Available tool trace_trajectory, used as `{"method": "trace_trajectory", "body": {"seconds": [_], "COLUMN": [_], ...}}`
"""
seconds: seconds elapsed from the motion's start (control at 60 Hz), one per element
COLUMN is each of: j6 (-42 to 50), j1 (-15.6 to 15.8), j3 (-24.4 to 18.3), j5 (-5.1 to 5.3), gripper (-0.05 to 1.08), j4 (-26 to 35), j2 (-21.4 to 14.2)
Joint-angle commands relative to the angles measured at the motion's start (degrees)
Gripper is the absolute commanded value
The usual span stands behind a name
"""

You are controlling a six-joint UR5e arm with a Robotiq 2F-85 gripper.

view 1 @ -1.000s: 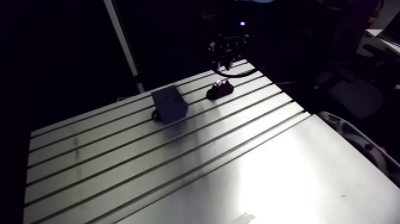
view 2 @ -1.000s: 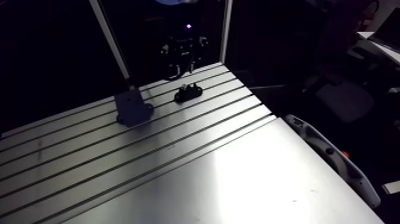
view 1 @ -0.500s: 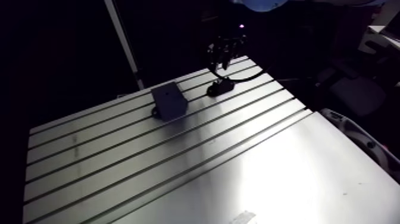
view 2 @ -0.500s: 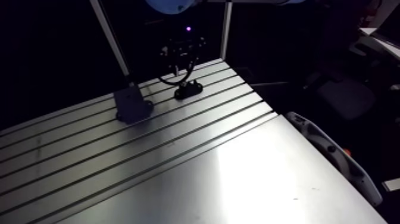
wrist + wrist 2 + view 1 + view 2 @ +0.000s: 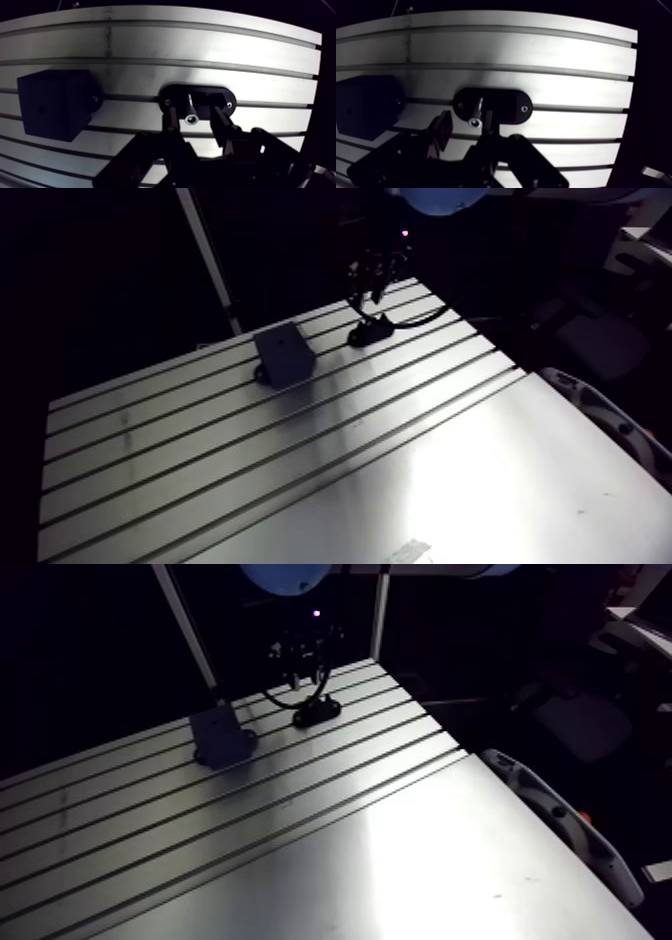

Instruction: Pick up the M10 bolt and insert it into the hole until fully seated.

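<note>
Slotted aluminium table [image 5: 200, 50] fills the wrist view, its bright ribs running crosswise under the gripper. On it sits a flat black oval holder [image 5: 172, 94] with a small screw near each end. A silvery socket-head M10 bolt [image 5: 190, 119] rises from the middle of that holder, its hollow head turned toward the camera and its shank leading down into the holder. The black two-finger gripper [image 5: 194, 107] hangs right over the holder with its jaws spread, one finger [image 5: 172, 122] on either side of the bolt head. A strip of bare gap shows on both sides, so the bolt is between the jaws but not clamped. Off to one side of the holder, apart from it, stands a dark square block [image 5: 55, 102] with a small hole in its facing side. In the arm view the gripper sits low over the holder near the table's far edge.
</note>
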Motion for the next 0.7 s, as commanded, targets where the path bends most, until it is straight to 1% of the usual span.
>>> {"method": "trace_trajectory", "body": {"seconds": [0.017, 0.15, 0.7], "j6": [0.0, 0.1, 0.7], "j1": [0.0, 0.0, 0.1], "j3": [0.8, 1.2, 1.8], "j5": [-0.08, -0.24, -0.43], "gripper": [0.54, 0.54, 0.54], "j4": [-0.5, -1.8, -2.2], "j2": [0.0, 0.0, 0.6]}}
